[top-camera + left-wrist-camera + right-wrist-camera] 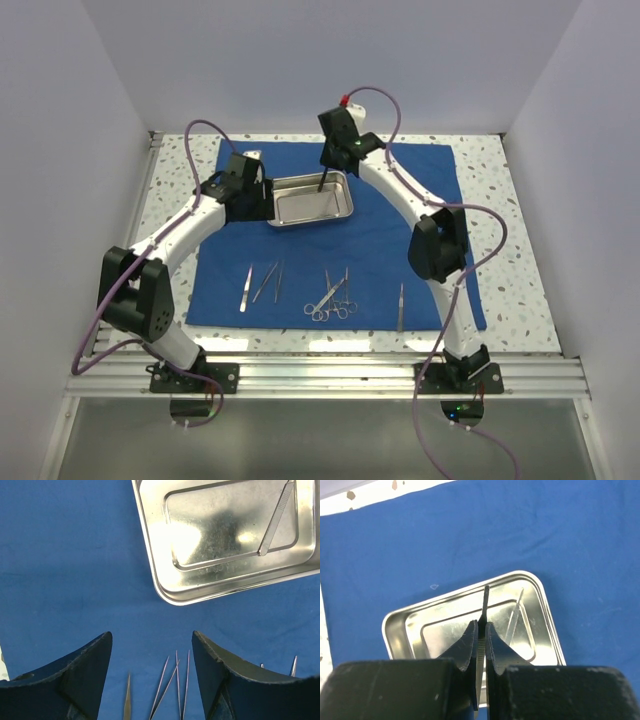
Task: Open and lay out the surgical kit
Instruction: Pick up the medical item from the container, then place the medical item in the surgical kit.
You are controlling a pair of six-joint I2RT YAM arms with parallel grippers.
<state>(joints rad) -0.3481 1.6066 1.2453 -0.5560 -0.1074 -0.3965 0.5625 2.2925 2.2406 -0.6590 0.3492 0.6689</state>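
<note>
Most of the work looks done when seen from above. The royal-blue cloth wrap lies open and flat on the speckled white tabletop. The small rectangular shiny steel tray stands on its far half. In a row along the near edge lie two slim silver tweezers, the ring-handled steel clamps and, further right, one more thin silver piece. The right gripper hangs over the tray with a slim steel instrument pointing down into it. The left gripper waits just beside the tray's left end.

From the left wrist, the left gripper's jaws stand wide apart and hold nothing. The instrument leans in the tray, its tip at the tray floor or just above it; I cannot tell which.

From the right wrist, the right gripper is closed tight on this instrument. Another slim piece shows inside the tray.

I judge that this instrument and the other one in the tray must join the row. The gap between clamps and single piece seems free, but the right arm's own elbow hangs near it.
</note>
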